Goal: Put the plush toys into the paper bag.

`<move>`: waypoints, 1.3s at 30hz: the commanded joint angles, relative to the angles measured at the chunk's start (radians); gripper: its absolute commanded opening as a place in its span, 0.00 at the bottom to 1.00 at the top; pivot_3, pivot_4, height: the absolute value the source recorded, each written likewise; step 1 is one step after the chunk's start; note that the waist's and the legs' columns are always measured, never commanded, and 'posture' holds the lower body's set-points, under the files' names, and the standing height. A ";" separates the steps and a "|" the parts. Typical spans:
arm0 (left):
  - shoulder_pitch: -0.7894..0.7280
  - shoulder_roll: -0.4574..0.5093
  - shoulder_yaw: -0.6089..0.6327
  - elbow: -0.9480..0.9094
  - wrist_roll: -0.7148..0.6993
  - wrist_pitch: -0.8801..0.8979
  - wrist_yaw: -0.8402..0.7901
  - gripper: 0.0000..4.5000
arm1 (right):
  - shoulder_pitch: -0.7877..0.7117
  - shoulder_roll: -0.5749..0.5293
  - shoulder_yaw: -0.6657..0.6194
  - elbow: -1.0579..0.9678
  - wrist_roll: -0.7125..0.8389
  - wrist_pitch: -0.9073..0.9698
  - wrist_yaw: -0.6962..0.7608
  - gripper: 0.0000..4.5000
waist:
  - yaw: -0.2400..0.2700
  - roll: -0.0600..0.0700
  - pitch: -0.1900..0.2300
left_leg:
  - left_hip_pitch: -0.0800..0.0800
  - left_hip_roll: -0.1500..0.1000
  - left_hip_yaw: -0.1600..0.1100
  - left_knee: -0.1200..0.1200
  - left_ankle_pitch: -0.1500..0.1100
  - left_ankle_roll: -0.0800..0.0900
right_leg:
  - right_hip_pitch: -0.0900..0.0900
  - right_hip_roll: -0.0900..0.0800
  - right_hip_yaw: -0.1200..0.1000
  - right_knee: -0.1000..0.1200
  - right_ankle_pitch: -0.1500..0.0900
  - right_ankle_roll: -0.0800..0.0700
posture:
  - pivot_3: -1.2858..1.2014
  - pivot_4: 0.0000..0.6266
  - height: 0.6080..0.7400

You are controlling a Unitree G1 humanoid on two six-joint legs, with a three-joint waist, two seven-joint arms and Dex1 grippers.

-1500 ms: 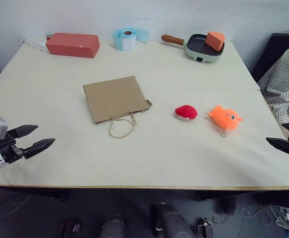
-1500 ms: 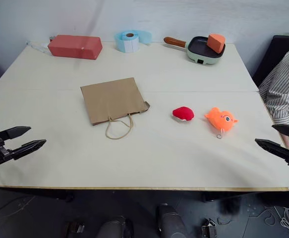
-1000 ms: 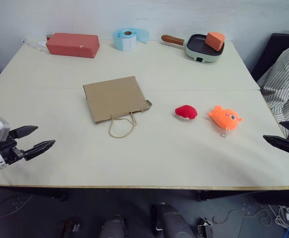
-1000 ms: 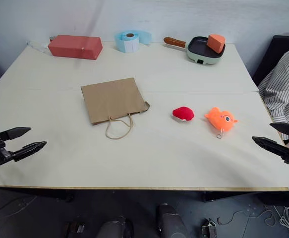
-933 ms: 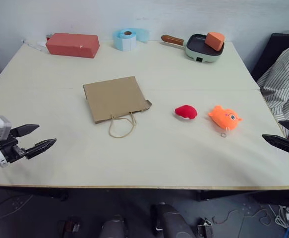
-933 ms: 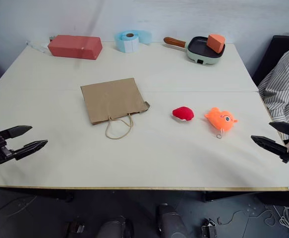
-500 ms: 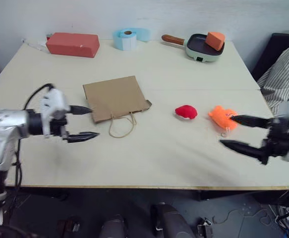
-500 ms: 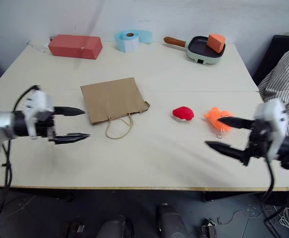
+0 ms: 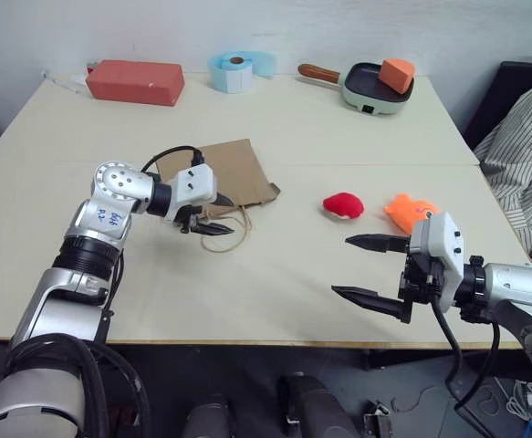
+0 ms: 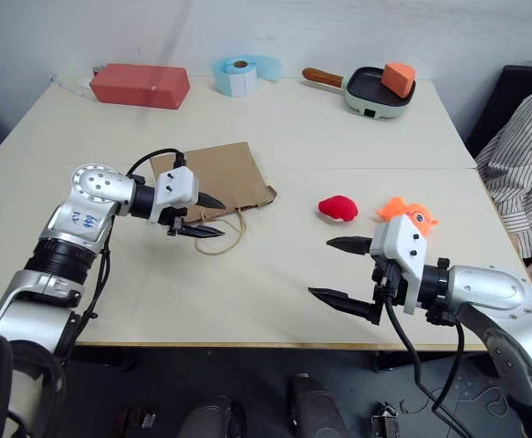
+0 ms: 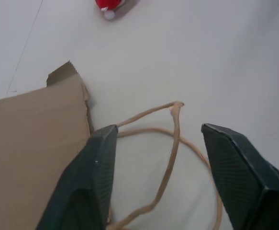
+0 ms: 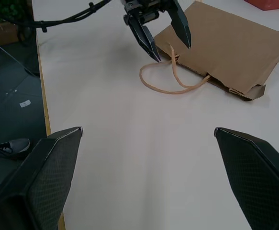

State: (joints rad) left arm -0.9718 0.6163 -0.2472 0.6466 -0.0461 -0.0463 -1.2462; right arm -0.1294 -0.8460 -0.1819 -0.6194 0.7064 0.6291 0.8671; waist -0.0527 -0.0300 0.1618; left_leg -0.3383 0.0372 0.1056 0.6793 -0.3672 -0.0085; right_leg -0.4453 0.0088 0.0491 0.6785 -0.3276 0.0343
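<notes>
The brown paper bag [image 9: 215,173] lies flat on the table, its cord handles [image 9: 224,235] trailing toward me. My left gripper [image 9: 224,216] is open at the bag's mouth, and in the left wrist view its fingers [image 11: 94,167] stand on either side of the cord loops without clamping them. The red plush toy [image 9: 343,205] rests right of the bag. Further right, the orange fish [image 9: 407,212] sits partly hidden behind my right wrist. My right gripper [image 9: 341,265] is wide open and empty, pointing left, nearer me than both toys.
Along the far edge stand a red box [image 9: 135,81], a blue tape roll [image 9: 234,71] and a green pan [image 9: 375,91] holding an orange block [image 9: 396,73]. A person's striped sleeve [image 9: 521,155] is at the right edge of the table [image 9: 275,283].
Both arms swung inward. My left gripper went right to the bag's handles and its fingers narrowed. My right gripper moved left, in front of the fish.
</notes>
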 commanded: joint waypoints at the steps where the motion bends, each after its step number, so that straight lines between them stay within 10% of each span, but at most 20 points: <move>1: -0.029 -0.019 0.027 0.030 -0.006 0.004 -0.006 0.37 | -0.007 0.008 -0.002 0.001 -0.025 -0.032 -0.013 1.00 | 0.001 0.000 0.000 | 0.000 0.000 0.000 0.000 0.000 0.000 | 0.000 0.000 0.000 0.000 0.000 0.000 | 0.52 0.24 1.00; 6: -0.018 -0.036 0.060 0.022 -0.038 0.111 -0.009 0.02 | -0.004 0.015 0.011 0.025 -0.056 -0.043 -0.026 1.00 | 0.000 0.000 0.000 | 0.000 0.000 0.000 0.001 0.000 0.000 | 0.000 0.000 0.000 0.001 0.000 0.000 | 0.52 0.24 1.00; 20: -0.034 -0.148 0.389 -0.538 -0.559 1.162 0.266 0.01 | -0.135 0.170 0.144 0.083 -0.087 -0.015 -0.121 1.00 | -0.001 0.000 0.000 | -0.001 0.000 -0.003 0.003 0.000 -0.001 | 0.000 -0.001 -0.002 0.005 0.000 0.000 | 0.52 0.24 1.00; 34: 0.036 -0.312 0.517 -0.729 -0.749 1.317 0.569 0.00 | -0.410 0.457 0.360 0.496 -0.339 -0.059 -0.232 0.02 | -0.007 0.000 0.000 | -0.001 0.000 -0.003 0.004 0.001 -0.002 | -0.001 -0.001 -0.003 0.005 0.000 0.000 | 0.52 0.24 1.00; 39: 0.043 -0.348 0.523 -0.749 -0.786 1.300 0.618 0.00 | -0.513 0.499 0.424 0.655 -0.423 -0.040 -0.234 0.01 | -0.009 0.000 0.000 | -0.001 0.000 -0.004 0.004 0.001 -0.002 | -0.001 -0.001 -0.003 0.005 0.000 0.000 | 0.52 0.24 1.00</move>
State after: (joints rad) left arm -0.9211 0.2820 0.2587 -0.0640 -0.7941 1.2732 -0.6437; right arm -0.6067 -0.3640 0.2290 0.0076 0.3111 0.5913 0.6395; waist -0.0616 -0.0298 0.1618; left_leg -0.3392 0.0376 0.1016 0.6833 -0.3664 -0.0108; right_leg -0.4460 0.0075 0.0456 0.6833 -0.3277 0.0340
